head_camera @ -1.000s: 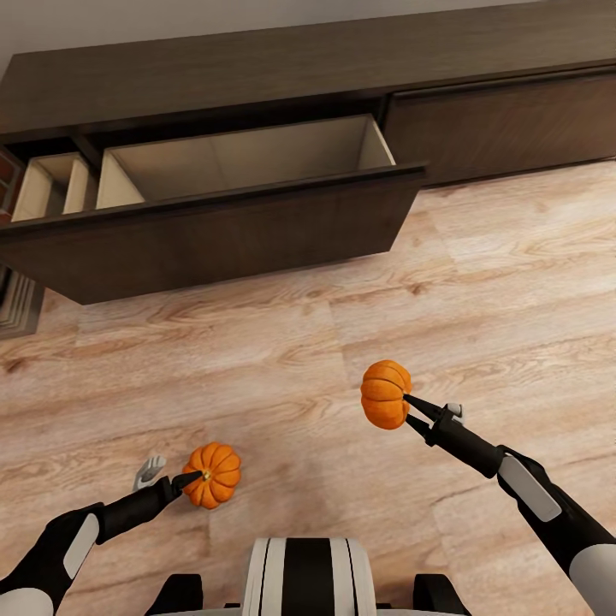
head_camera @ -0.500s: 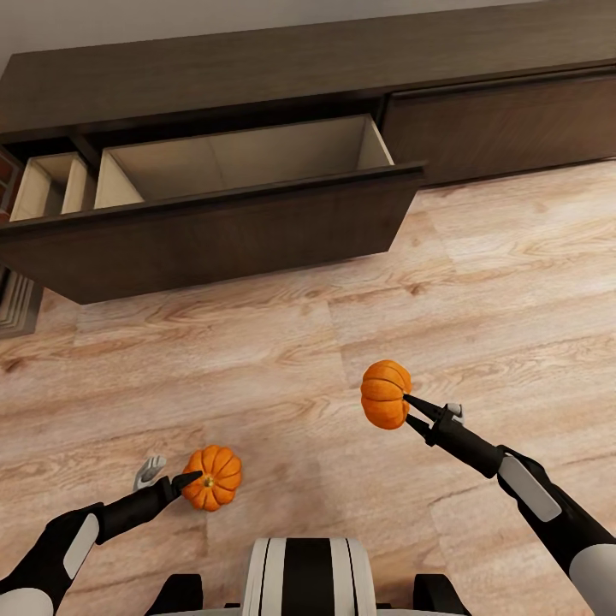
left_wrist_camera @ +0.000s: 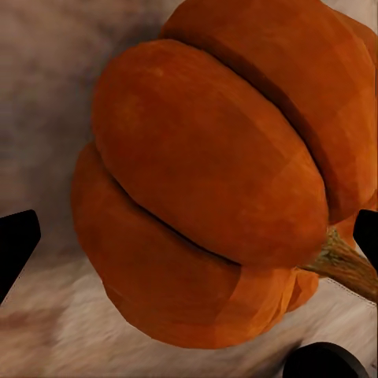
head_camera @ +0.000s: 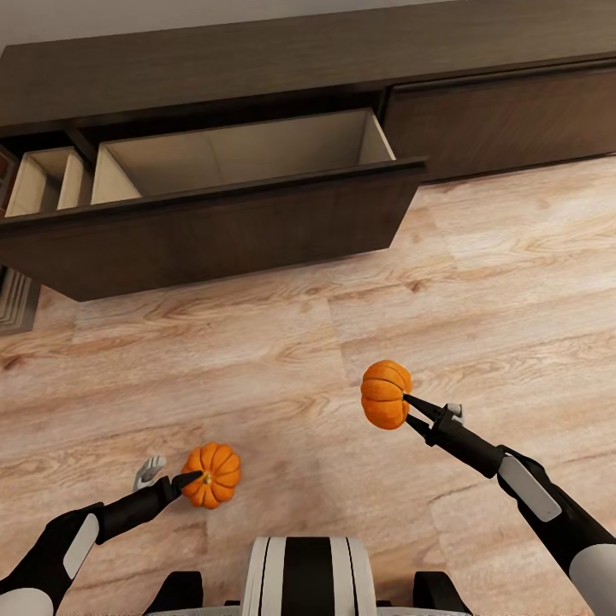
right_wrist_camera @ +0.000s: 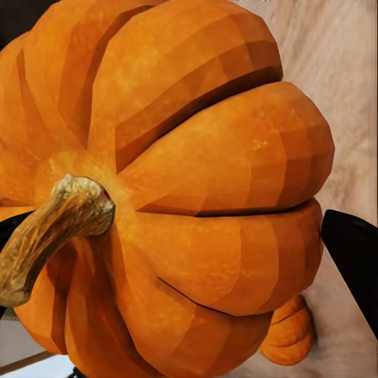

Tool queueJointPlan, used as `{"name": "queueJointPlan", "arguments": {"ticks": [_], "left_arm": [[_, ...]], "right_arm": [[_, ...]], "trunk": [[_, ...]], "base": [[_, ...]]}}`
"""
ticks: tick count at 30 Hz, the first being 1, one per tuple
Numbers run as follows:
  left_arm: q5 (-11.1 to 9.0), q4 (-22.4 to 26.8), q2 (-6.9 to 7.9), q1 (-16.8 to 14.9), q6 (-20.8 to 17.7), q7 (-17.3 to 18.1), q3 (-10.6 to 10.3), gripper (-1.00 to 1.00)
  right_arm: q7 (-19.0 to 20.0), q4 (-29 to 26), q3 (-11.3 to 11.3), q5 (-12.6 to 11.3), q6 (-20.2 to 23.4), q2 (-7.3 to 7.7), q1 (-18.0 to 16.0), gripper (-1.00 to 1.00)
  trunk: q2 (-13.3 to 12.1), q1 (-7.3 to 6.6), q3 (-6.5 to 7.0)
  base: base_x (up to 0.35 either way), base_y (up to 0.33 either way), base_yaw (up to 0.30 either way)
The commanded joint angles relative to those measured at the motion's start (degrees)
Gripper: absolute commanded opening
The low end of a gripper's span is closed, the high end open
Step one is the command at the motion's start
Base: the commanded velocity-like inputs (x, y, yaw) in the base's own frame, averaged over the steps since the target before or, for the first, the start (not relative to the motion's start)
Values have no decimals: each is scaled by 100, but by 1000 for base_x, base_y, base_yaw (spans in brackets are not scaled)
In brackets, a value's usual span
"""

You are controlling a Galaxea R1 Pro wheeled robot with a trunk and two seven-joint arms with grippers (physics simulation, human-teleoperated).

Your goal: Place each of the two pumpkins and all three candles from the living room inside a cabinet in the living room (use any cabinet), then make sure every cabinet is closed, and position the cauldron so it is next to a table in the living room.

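A pale wall (head_camera: 128, 21) runs along the far side of the room, plain and evenly lit. Against it stands a long, low, dark-brown wood-grain media unit (head_camera: 257, 60) with a flat top. Its left front (head_camera: 214, 231) is pulled well out over the floor, showing a pale beige interior (head_camera: 248, 154) split by upright dividers into at least 3 bays. The right front (head_camera: 505, 120) sits flush and shut. The floor (head_camera: 282, 342) is light oak-look planking with strong grain and knots, joints running across the room. At the far left edge, beside the unit, lies something ridged and grey (head_camera: 13, 299), too cropped to name.
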State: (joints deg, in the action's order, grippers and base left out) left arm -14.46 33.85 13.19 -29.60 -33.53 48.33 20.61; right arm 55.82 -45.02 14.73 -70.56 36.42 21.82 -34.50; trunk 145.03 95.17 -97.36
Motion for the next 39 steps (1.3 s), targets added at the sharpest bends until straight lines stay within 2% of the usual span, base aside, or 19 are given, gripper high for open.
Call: {"name": "queueJointPlan", "arguments": {"ticks": [1, 9, 14, 39], "left_arm": [[-22, -1, -1, -2, -40, 9, 9, 100], [-22, 1, -1, -2, -40, 10, 9, 100], [-22, -1, -5, -2, -40, 10, 12, 100], [-65, 7, -1, -2, -32, 14, 5, 100]], "right_arm": [[-1, 2, 21, -63, 41, 6, -4, -100], [-1, 2, 21, -63, 39, 6, -4, -100], [-1, 2, 17, -63, 39, 6, -4, -100], [-1, 8, 12, -63, 36, 15, -4, -100]], "trunk": [[1, -1, -3], [1, -1, -3], [8, 12, -113], [8, 12, -113]], "base": [[0, 0, 0], [0, 0, 0], [0, 0, 0], [0, -30, 0]]}}
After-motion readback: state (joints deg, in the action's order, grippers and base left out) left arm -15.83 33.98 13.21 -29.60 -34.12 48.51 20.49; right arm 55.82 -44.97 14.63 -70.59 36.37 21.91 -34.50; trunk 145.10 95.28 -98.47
